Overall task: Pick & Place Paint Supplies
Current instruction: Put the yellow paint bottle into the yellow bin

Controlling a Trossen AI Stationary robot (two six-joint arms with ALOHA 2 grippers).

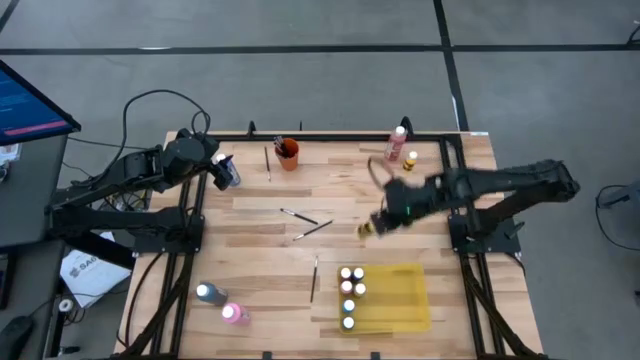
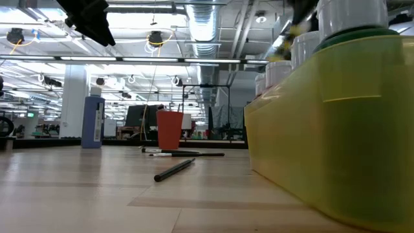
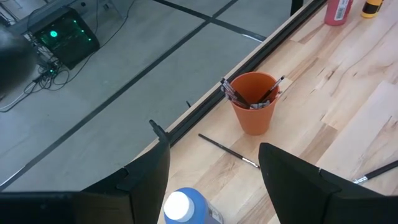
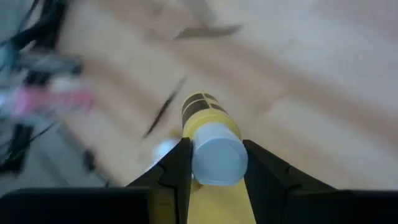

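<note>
Between its two fingers, the right hand [image 4: 214,165] holds a yellow bottle [image 4: 210,146] over the middle of the table [image 1: 260,215], at about 11 o'clock from the tray [image 1: 400,300]. Six bottles [image 1: 350,290] stand in the tray. Far off at 10 o'clock, the left hand [image 3: 214,186] waits part open near the cup [image 3: 254,102] of brushes [image 3: 239,94].
</note>
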